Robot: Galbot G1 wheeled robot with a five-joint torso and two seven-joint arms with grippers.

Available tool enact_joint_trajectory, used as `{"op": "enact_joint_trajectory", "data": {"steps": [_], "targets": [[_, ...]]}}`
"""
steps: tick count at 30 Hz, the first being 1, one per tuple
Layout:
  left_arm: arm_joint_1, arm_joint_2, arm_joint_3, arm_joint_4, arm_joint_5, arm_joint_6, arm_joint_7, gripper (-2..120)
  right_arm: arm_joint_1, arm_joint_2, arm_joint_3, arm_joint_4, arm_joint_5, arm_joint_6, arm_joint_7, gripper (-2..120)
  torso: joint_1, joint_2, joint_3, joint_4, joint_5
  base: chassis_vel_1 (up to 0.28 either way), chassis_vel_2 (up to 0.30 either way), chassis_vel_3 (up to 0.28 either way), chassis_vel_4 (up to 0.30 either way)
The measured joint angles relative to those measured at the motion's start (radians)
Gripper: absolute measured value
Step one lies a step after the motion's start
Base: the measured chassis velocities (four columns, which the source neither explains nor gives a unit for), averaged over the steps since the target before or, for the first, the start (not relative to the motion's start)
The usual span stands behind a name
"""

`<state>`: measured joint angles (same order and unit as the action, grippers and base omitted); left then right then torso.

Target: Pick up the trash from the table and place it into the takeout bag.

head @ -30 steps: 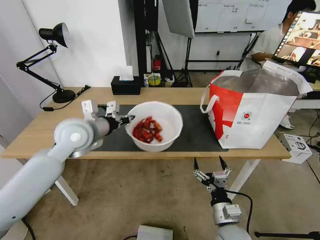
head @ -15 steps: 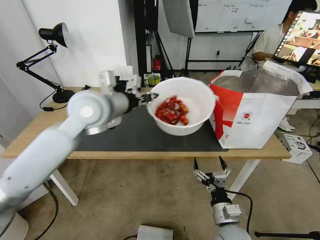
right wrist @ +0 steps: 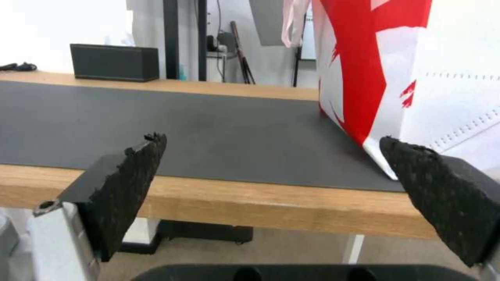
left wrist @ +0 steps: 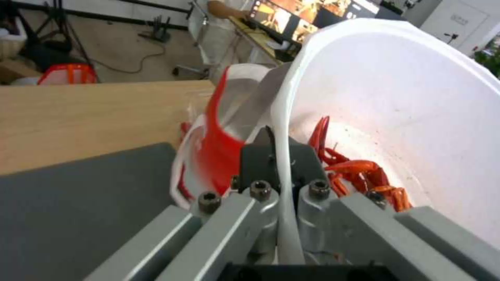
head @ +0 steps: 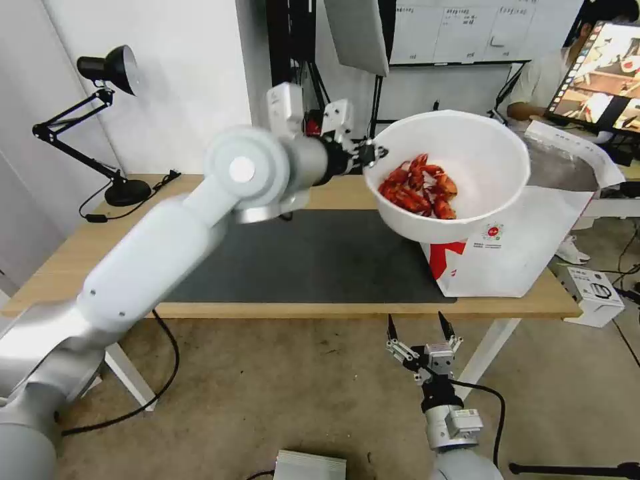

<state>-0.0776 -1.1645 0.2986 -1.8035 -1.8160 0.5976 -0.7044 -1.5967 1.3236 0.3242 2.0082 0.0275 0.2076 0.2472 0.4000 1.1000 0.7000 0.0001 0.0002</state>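
Observation:
A white round bowl (head: 490, 157) holding red shells (head: 420, 190) hangs in the air over the left side of the takeout bag (head: 527, 253), tilted toward me. My left gripper (head: 375, 155) is shut on the bowl's left rim; in the left wrist view the rim (left wrist: 284, 164) runs between the dark fingers (left wrist: 255, 160), with shells (left wrist: 359, 171) inside and the bag's red wall (left wrist: 218, 152) below. The bag stands at the right end of the table (head: 80, 253). My right gripper (head: 417, 328) waits open below the table's front edge, facing the mat (right wrist: 208, 125) and bag (right wrist: 416, 78).
A large dark grey mat (head: 320, 260) covers the table's middle. A black desk lamp (head: 110, 73) stands at the back left. A black tissue box (right wrist: 115, 62) sits at the table's far edge. A person sits at a monitor (head: 600, 73) behind the bag.
My left arm has lifted the bowl off the mat and carried it up and to the right, from the table's middle to above the bag. The right gripper has stayed still.

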Motion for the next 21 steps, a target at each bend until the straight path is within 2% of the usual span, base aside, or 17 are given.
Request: {"op": "enact_joint_trajectory", "data": {"steps": [2,4,5,8,9,10,12,14,15,18,19,21], "targets": [[-0.012,-0.019,0.007,0.018,0.001,0.0,0.0,0,0.0,0.0,0.0,0.0,0.0,0.0,0.0,100,0.0,0.0,0.0,-0.0001,0.0,0.0,0.0,0.0,0.0],[-0.04,-0.084,0.025,0.075,0.017,0.0,-0.003,0,0.0,0.0,0.0,0.0,0.0,0.0,0.0,100,0.0,0.0,0.0,0.0,0.0,0.0,0.0,0.0,0.0],[-0.04,-0.084,0.025,0.075,0.017,0.0,-0.003,0,0.0,0.0,0.0,0.0,0.0,0.0,0.0,100,0.0,0.0,0.0,0.0,0.0,0.0,0.0,0.0,0.0],[-0.064,-0.158,0.041,0.14,0.045,-0.001,-0.002,0,0.0,0.0,0.0,0.0,0.0,0.0,0.0,100,0.0,0.0,0.0,-0.0002,0.0002,0.0,0.0,0.0,0.0],[-0.064,-0.158,0.041,0.14,0.045,-0.001,-0.002,0,0.0,0.0,0.0,0.0,0.0,0.0,0.0,100,0.0,0.0,0.0,-0.0002,0.0002,0.0,0.0,0.0,0.0],[-0.077,-0.203,0.048,0.185,0.063,-0.001,0.0,0,0.0,0.0,0.0,0.0,0.0,0.0,0.0,100,0.0,0.0,0.0,-0.0003,0.0002,0.0,0.0,0.0,0.0],[-0.084,-0.23,0.052,0.214,0.076,-0.001,0.001,0,0.0,0.0,0.0,0.0,0.0,0.0,0.0,100,0.0,0.0,0.0,-0.0003,0.0002,0.0,0.0,0.0,0.0],[-0.098,-0.293,0.054,0.272,0.11,-0.001,0.005,0,0.0,0.0,0.0,0.0,0.0,0.0,0.0,100,0.0,0.0,0.0,0.0,0.0,0.0,0.0,0.0,0.0],[-0.098,-0.293,0.054,0.272,0.11,-0.001,0.005,0,0.0,0.0,0.0,0.0,0.0,0.0,0.0,100,0.0,0.0,0.0,0.0,0.0,0.0,0.0,0.0,0.0],[-0.111,-0.366,0.048,0.348,0.152,-0.012,0.009,0,0.0,0.0,0.0,0.0,0.0,0.0,0.0,100,0.0,0.0,0.0,-0.0003,0.0002,0.0,0.0,0.0,0.0],[-0.111,-0.366,0.048,0.348,0.152,-0.012,0.009,0,0.0,0.0,0.0,0.0,0.0,0.0,0.0,100,0.0,0.0,0.0,-0.0003,0.0002,0.0,0.0,0.0,0.0],[-0.121,-0.405,0.042,0.399,0.181,-0.029,0.01,0,0.0,0.0,0.0,0.0,0.0,0.0,0.0,100,0.0,0.0,0.0,-0.0001,0.0001,0.0,0.0,0.0,0.0]]}}
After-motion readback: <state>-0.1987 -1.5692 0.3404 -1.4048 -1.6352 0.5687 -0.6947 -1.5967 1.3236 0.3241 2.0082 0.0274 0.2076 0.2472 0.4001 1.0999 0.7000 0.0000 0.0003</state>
